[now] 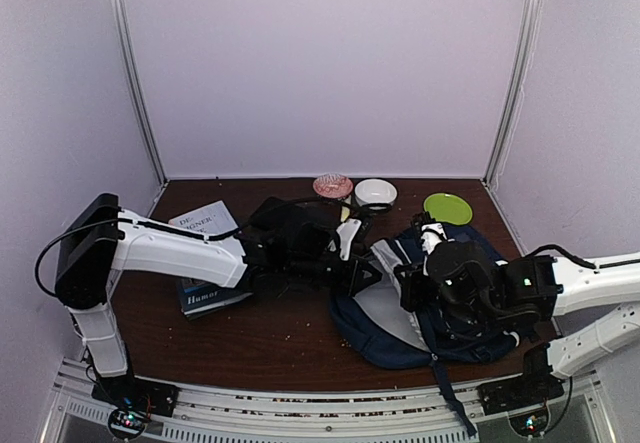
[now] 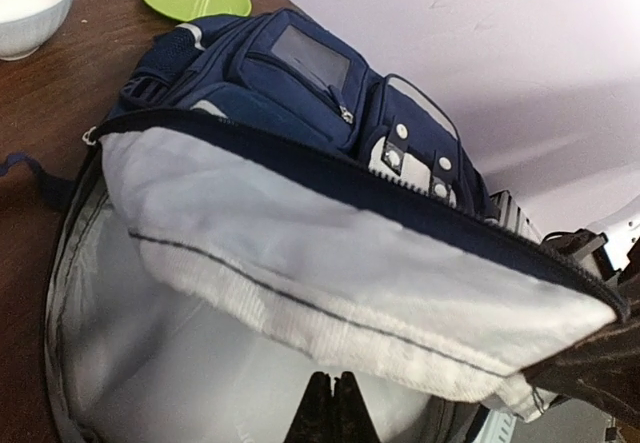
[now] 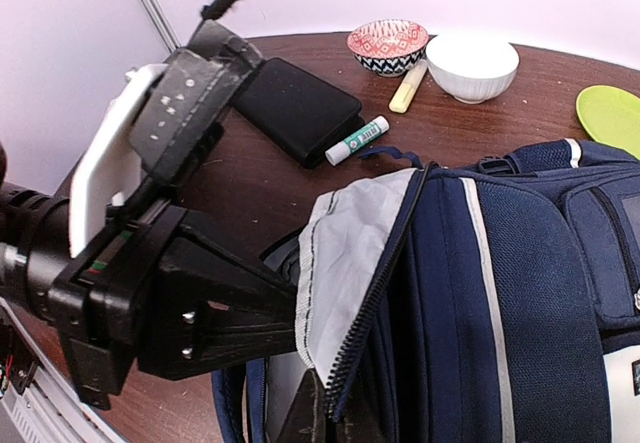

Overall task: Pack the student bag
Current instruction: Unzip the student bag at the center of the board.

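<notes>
One student bag [image 3: 520,283]: navy, thin white stripes, grey lining. It lies flat on the right half of the brown table [image 1: 270,348], in front of the right arm. The main compartment is unzipped and the top flap is raised, lining outward

Two grippers, both at that flap:
- left gripper [image 2: 333,388]: jaws pressed together, tips at the lower edge of the grey lining by the bag's mouth; whether fabric sits between them cannot be told
- right gripper [image 3: 315,413]: jaws narrow, pinched on the flap's zip edge and holding it up

Two bowls side by side at the far edge of the table: red patterned bowl [image 3: 388,43] on the left, white bowl [image 3: 472,65] on the right

One lime green plate [image 1: 448,208], right of the white bowl, just beyond the bag

One yellow marker [image 3: 408,88], lying between the two bowls on their near side

One white-and-green tube [image 3: 357,140], lying flat just beside a black case [image 3: 295,108], near the bag's top end

One book marked "Humor" [image 1: 205,295], under the left arm

One white printed booklet [image 1: 205,218], just beyond that book
</notes>
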You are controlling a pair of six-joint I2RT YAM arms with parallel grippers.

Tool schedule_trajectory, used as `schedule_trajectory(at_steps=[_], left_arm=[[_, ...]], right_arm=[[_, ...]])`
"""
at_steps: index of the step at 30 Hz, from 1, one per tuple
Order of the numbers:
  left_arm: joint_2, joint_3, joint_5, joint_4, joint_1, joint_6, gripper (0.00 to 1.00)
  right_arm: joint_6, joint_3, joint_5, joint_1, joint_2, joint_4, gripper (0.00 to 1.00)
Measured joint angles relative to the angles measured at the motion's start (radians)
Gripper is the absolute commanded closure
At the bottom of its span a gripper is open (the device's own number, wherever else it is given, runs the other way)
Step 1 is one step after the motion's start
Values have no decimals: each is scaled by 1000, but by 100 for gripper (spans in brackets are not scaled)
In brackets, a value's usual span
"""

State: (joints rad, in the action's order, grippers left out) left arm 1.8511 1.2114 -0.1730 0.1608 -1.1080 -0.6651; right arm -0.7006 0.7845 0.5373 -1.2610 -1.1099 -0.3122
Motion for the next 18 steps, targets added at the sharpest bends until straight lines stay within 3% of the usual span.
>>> schedule_trajectory(at_steps=[12, 13, 18], left_arm=[[100, 74, -68, 26, 16, -7, 100], [101, 76, -72, 28, 20, -6, 99], [101, 77, -108, 72, 38, 19, 98]], right_arm=[[56, -15, -124, 5, 115, -48, 100], [68, -18, -146, 5, 122, -53, 97], [99, -19, -232, 5, 152, -84, 63]])
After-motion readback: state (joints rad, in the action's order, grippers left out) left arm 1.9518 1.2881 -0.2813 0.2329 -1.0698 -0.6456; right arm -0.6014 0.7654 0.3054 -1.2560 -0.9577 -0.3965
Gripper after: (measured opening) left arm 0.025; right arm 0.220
